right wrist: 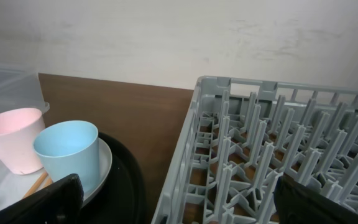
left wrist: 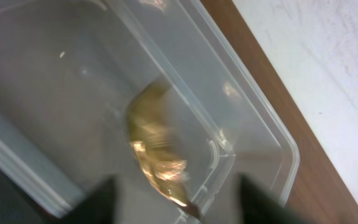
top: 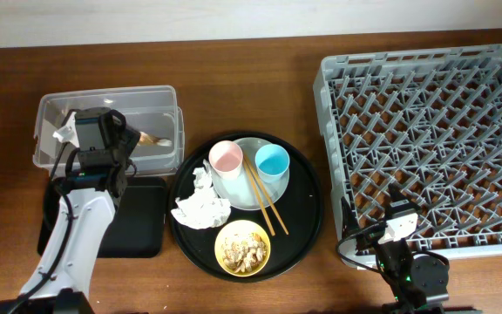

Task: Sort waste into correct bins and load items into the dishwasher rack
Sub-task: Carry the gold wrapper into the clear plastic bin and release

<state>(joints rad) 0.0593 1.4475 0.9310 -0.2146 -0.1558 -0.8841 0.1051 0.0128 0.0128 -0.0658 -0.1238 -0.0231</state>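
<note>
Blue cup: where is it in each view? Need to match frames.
Overhead: blue cup centre, on the grey plate, right of the pink cup.
Left wrist: not in it.
Right wrist: blue cup lower left, right of the pink cup.
Shared landmark: clear tub, upper left overhead, filling left wrist, far left edge in right wrist.

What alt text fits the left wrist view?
A blurred gold-brown wrapper is inside the clear plastic tub, seen between the parted dark fingers of the left gripper. Brown table and white wall fill the upper right.
</note>
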